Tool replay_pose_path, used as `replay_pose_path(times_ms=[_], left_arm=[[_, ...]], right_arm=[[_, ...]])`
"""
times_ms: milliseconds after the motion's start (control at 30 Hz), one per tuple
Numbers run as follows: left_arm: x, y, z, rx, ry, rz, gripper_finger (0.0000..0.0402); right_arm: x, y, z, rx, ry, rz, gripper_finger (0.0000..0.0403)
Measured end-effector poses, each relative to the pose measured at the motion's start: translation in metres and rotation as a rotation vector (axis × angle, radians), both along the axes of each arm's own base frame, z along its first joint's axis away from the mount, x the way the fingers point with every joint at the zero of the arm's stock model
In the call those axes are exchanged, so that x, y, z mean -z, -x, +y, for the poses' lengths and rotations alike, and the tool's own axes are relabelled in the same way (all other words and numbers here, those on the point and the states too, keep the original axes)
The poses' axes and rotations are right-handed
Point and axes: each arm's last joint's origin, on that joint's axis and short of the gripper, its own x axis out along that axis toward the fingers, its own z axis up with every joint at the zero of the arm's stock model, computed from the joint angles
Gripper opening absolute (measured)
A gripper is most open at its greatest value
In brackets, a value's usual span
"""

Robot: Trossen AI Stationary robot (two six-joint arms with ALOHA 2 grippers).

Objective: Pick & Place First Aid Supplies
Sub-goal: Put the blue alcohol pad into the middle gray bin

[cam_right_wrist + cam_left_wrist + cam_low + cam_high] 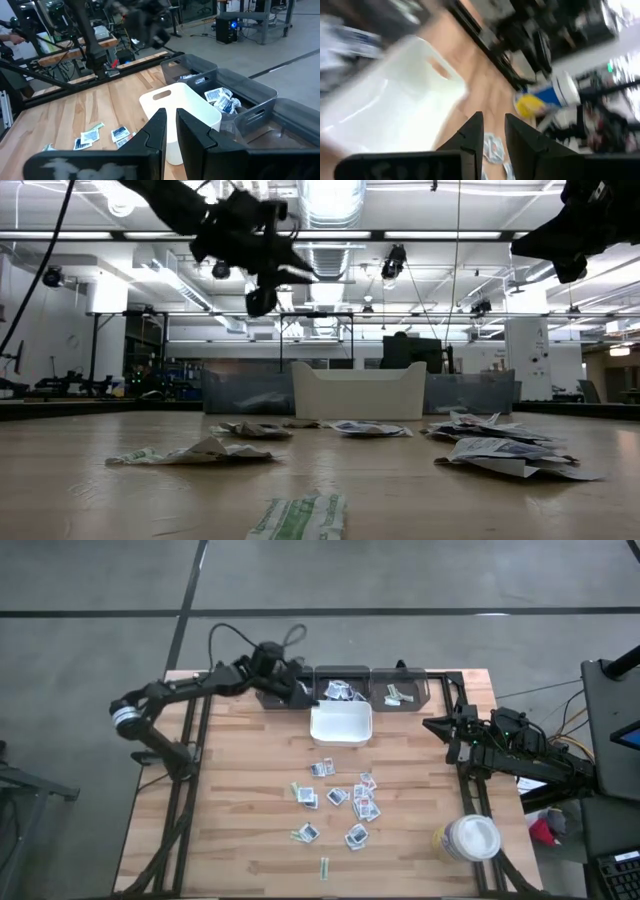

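The first aid supplies (340, 802) are small flat packets lying scattered on the wooden table's middle. More packets (340, 690) lie in a grey bin at the far edge, and pale strips (397, 693) in the bin to its right. My left gripper (306, 697) hangs open in the air at the far edge, beside the white tray's (342, 725) far left corner, with nothing between its fingers (470, 137). My right gripper (432, 725) waits at the right side, raised and shut, and holds nothing (171, 131).
A row of grey bins (235, 100) lines the far edge behind the white tray (180, 107). A round white-lidded jar (470, 838) stands near the front right corner. Bare wood lies on the table's left part and along its near edge.
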Motion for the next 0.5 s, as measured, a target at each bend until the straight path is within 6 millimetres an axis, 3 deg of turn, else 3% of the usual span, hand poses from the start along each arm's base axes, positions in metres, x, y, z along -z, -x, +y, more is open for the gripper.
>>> replay_pose_path(times_ms=[233, 500], left_arm=[[0.0, -0.033, -0.072, 0.121, -0.162, 0.037, 0.0071], [0.019, -0.037, -0.144, 0.037, -0.395, 0.304, 0.0071]], right_arm=[[0.0, 0.0, 0.0, 0.0, 0.0, 0.0, 0.0038], [0.0, 0.0, 0.0, -0.001, -0.002, 0.0, 0.0038]])
